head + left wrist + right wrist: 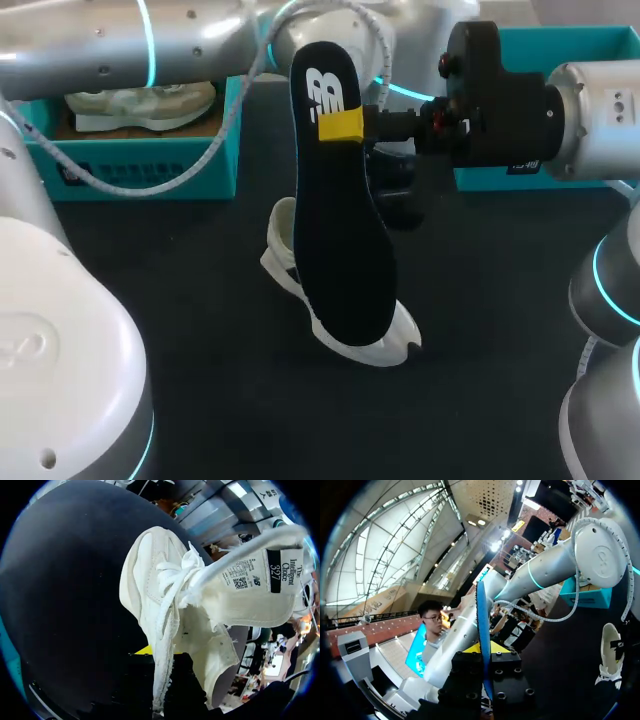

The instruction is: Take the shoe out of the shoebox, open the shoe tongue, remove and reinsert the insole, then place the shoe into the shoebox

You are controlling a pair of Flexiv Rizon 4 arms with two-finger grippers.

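A: In the head view, why does the long black foam insole [345, 230] stand so upright over the black table [180, 340]?

B: The right gripper [345, 125] has it clamped near one end, the yellow tips pressing from two sides; I judge that it is out of the shoe and held ready to go back in; the white lace-up shoe [285, 240] is just under it, partly hidden by the insole.

A: And how many of each thing?

B: One insole; two shoes, because a pale second shoe [140, 100] rests inside the teal cardboard shoebox [150, 170] at the left; a second teal box [570, 45] is at the right; two arms.

A: What about the left wrist view?

B: The white shoe fills it, directly ahead of the left gripper [150, 657]; the tongue [250, 585] is folded outward and the laces [175, 575] hang loose, so the mouth of the shoe is open for the insole, I think; the shoe covers most of this gripper, but it grips the shoe.

A: And the right wrist view?

B: There the insole is seen edge-on, a thin line pinched between the two fingers; the white shoe is well apart from it, lower down; one teal box is seen farther off, near the left arm.
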